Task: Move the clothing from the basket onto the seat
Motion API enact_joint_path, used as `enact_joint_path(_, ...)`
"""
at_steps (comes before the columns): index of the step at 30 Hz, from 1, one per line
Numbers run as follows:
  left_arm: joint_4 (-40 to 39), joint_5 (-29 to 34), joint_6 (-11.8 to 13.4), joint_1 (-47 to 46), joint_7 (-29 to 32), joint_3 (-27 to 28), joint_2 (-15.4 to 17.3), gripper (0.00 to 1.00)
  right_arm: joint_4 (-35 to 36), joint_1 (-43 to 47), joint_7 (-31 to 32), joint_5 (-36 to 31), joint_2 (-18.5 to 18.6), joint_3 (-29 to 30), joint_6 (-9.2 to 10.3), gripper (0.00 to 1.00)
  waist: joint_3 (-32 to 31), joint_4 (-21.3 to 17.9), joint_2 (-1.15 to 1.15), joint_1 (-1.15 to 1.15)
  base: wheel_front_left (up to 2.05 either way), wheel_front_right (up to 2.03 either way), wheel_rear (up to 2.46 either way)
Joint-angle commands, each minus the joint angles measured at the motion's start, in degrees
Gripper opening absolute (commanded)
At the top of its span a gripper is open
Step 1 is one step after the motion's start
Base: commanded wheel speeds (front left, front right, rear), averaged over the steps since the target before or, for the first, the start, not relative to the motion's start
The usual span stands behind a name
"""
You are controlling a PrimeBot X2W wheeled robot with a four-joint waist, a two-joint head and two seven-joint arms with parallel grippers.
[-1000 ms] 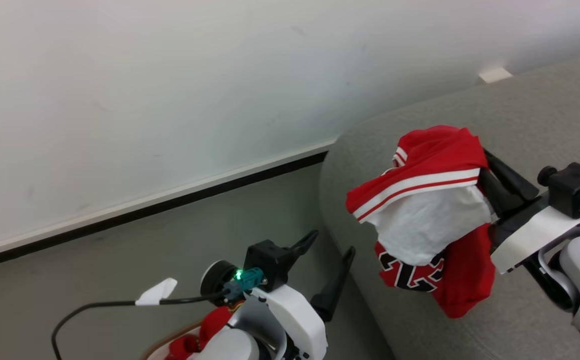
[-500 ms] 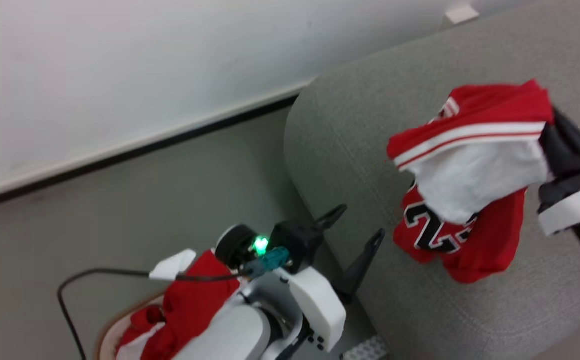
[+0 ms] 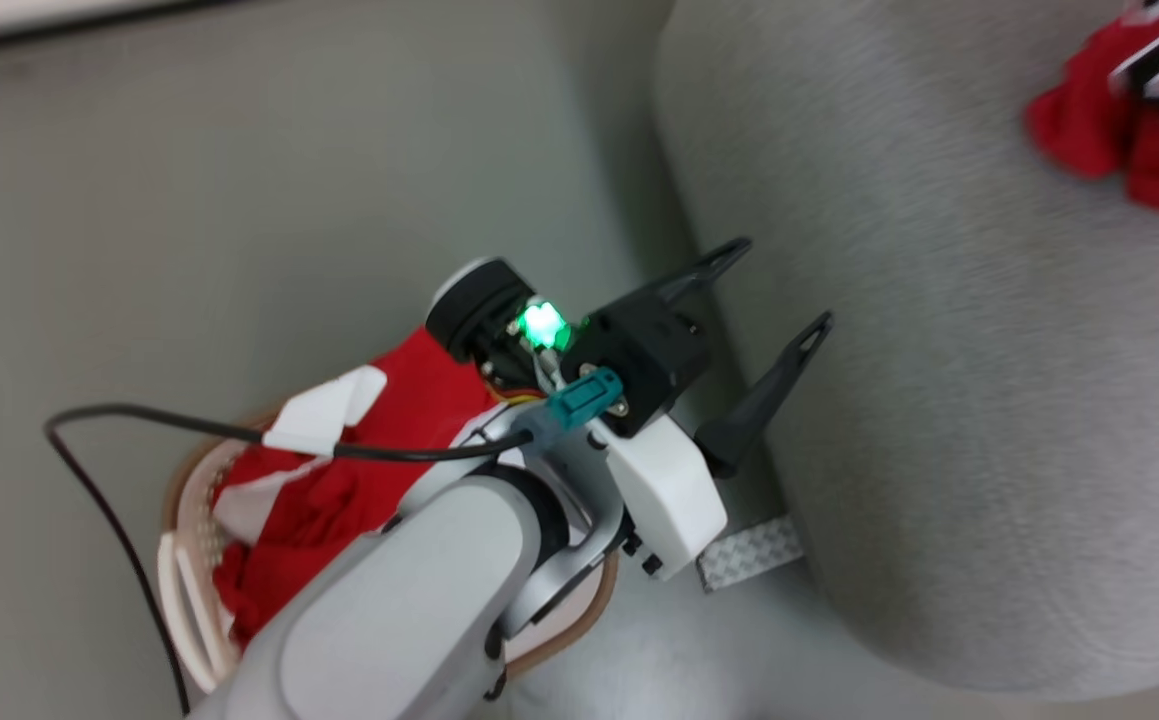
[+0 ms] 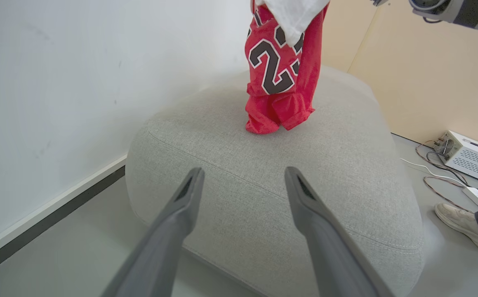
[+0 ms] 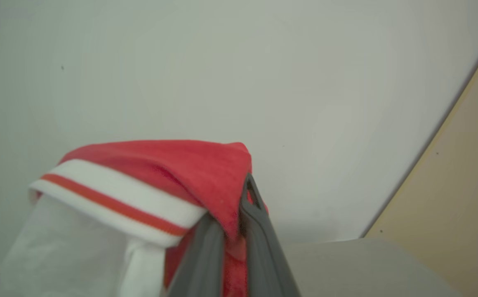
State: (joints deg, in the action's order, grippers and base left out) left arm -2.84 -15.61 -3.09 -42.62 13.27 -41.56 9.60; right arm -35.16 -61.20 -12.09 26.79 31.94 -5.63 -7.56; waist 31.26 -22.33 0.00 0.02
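My right gripper (image 5: 231,214) is shut on a fold of the clothing (image 5: 160,173), a red jersey with a white panel and striped trim. In the left wrist view this jersey (image 4: 280,74) hangs down and its lower end touches the top of the light grey seat (image 4: 284,185). Its red hem (image 3: 1119,140) shows at the top right of the head view, on the seat (image 3: 939,380). My left gripper (image 3: 779,285) is open and empty beside the seat's rounded edge, above the basket (image 3: 179,580). More red and white clothing (image 3: 319,500) lies in the basket, partly hidden by my left arm.
A white wall with a dark skirting runs left of the seat. A silver patch (image 3: 749,550) lies on the floor by the seat's base. Right of the seat are a white box (image 4: 469,154), cables and a person's shoe (image 4: 461,222).
The head camera has swung down toward the basket, so the held jersey has slid to the view's top right corner. Both grippers keep their states.
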Motion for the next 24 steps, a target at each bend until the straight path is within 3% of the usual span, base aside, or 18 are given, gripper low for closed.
enact_joint_path(1, -0.5, 0.5, -0.4, -1.5, 0.3, -0.1, 0.1, 1.0, -2.1, -1.6, 0.1, -1.7, 0.1, 2.4, 0.14, 0.0, 7.2, 4.7, 0.0, -0.02, 0.0, 0.0, 0.0)
enact_joint_path(7, -0.2, 0.6, -0.6, -3.5, -0.5, -0.3, -0.5, 1.0, -12.8, -2.4, -0.7, -7.1, -2.8, 12.1, 0.14, 0.0, 11.0, 7.1, 0.0, -0.02, 0.0, 0.0, 0.0)
enact_joint_path(12, 1.3, -0.3, -0.2, -1.7, -1.8, 0.0, 0.2, 1.0, -20.1, 0.4, -1.9, -10.1, -6.4, 16.8, 0.14, 0.0, 10.2, 7.4, 0.0, -0.02, 0.0, 0.0, 0.0)
enact_joint_path(13, 1.5, -0.6, -0.1, -1.3, -2.1, 0.0, 0.5, 1.0, -21.1, 0.8, -2.2, -10.9, -6.8, 17.3, 0.14, 0.18, 9.7, 7.3, 0.0, -0.02, 0.0, 0.0, 0.0)
enact_joint_path(14, 1.7, -0.8, -0.1, -1.0, -2.1, 0.1, 0.7, 1.0, -21.6, 1.1, -2.3, -11.4, -7.3, 17.6, 0.14, 0.46, 9.2, 7.2, 0.0, -0.02, 0.0, 0.0, 0.0)
enact_joint_path(15, 1.8, -1.0, -0.1, -0.8, -2.3, 0.2, 0.9, 1.0, -21.8, 1.5, -2.5, -11.8, -8.0, 17.6, 0.14, 1.0, 8.7, 7.1, 0.0, -0.02, 0.0, 0.0, 0.0)
enact_joint_path(19, 2.0, -1.7, 0.5, 0.1, -3.0, 0.9, 1.4, 1.0, -20.2, 3.6, -2.9, -12.5, -9.1, 17.8, 0.14, 1.0, 6.1, 6.6, 0.0, -0.02, 0.0, 0.0, 0.0)
enact_joint_path(24, 3.0, -2.8, 1.5, 2.0, -5.5, 2.2, 1.6, 1.0, -11.1, 9.3, -3.0, -13.5, -10.7, 17.0, 0.14, 1.0, 1.0, 6.3, 0.0, -0.02, 0.0, 0.0, 0.0)
